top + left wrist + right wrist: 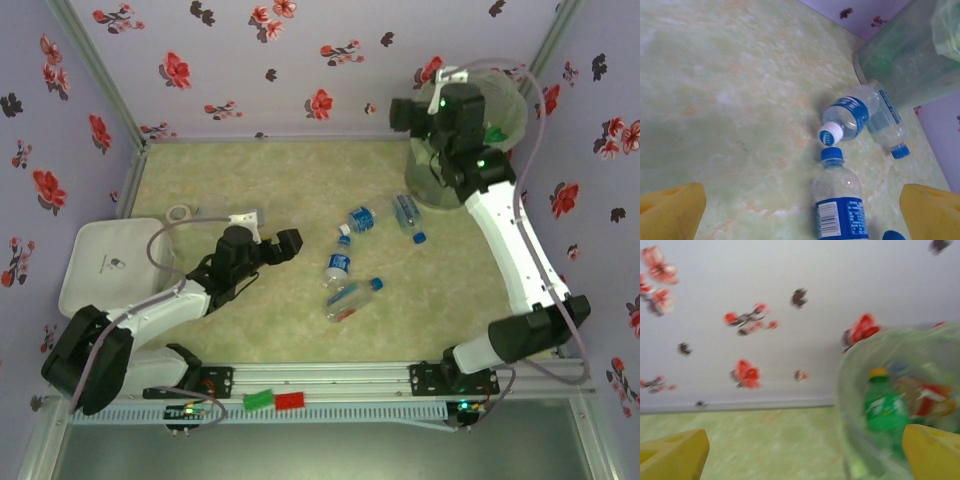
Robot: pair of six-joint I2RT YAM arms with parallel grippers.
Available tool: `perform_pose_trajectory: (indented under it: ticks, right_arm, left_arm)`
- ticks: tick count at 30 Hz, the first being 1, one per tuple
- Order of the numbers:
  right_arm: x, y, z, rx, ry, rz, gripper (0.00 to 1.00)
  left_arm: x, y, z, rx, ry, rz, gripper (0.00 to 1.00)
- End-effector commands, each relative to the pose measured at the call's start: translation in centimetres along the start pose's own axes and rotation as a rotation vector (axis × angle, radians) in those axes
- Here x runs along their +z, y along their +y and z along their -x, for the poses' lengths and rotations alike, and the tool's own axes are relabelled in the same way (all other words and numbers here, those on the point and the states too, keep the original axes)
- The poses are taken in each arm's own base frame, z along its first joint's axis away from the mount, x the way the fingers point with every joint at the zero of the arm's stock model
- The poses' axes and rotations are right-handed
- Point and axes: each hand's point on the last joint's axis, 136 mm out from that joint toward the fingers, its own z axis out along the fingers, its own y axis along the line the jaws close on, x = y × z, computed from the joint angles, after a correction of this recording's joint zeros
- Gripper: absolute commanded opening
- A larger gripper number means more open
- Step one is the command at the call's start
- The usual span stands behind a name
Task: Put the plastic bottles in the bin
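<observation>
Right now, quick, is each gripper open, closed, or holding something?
Left gripper: open, holding nothing.
Right gripper: open, holding nothing, by the bin.

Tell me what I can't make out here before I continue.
- Bin contents: blurred in right wrist view; right arm partly covers its mouth in top view.
- Nearest bottle, left wrist view: base cut off by bottom edge.
- Blue cap beside it: bottle out of frame.

Top external: high, looking down over whole pale-green marbled table (250, 180). Left wrist: low, close on clear blue-labelled plastic bottles (847, 115); translucent grey-green round bin (900, 65) shared with right wrist.
</observation>
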Motion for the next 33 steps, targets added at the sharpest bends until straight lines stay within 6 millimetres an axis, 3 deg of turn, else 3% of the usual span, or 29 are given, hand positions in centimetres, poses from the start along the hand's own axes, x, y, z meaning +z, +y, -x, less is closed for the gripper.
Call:
perform_pose_trajectory:
  ticks: [1, 4, 7, 11, 13, 17, 23, 33]
  right_arm:
    - [0.4, 3.2, -5.4, 0.101, 0.079, 0.126, 1.0]
    - [-0.6, 3.7, -11.0, 0.155, 0.161, 0.149, 1.0]
    - [-2.1, 2.8, -16.4, 0.211, 0.247, 0.122, 1.0]
    - [-3.5, 0.6, -21.3, 0.31, 0.276, 0.051, 1.0]
    - [-3.9, -0.5, -22.8, 0.325, 0.275, 0.011, 1.0]
    - [-3.9, -1.6, -23.8, 0.342, 0.249, -0.032, 1.0]
    - [-3.2, -1.5, -23.3, 0.348, 0.217, -0.032, 1.0]
    - [-3.2, -1.9, -24.9, 0.329, 0.256, -0.053, 1.0]
  left_arm:
    - [0.4, -2.3, -0.5, 0.14, 0.062, -0.033, 1.0]
    - [0.8, -3.5, -1.6, 0.196, 0.12, -0.035, 0.99]
    - [1.3, -4.4, -3.1, 0.233, 0.179, -0.038, 0.99]
    - [2.3, -4.8, -5.0, 0.255, 0.245, -0.017, 0.99]
    - [3.1, -4.6, -5.9, 0.255, 0.282, 0.004, 0.98]
    - [4.7, -5.0, -7.8, 0.28, 0.364, 0.033, 0.97]
    - [6.5, -5.7, -10.7, 0.308, 0.467, 0.078, 0.96]
    - [6.7, -4.3, -14.4, 0.323, 0.573, 0.158, 0.89]
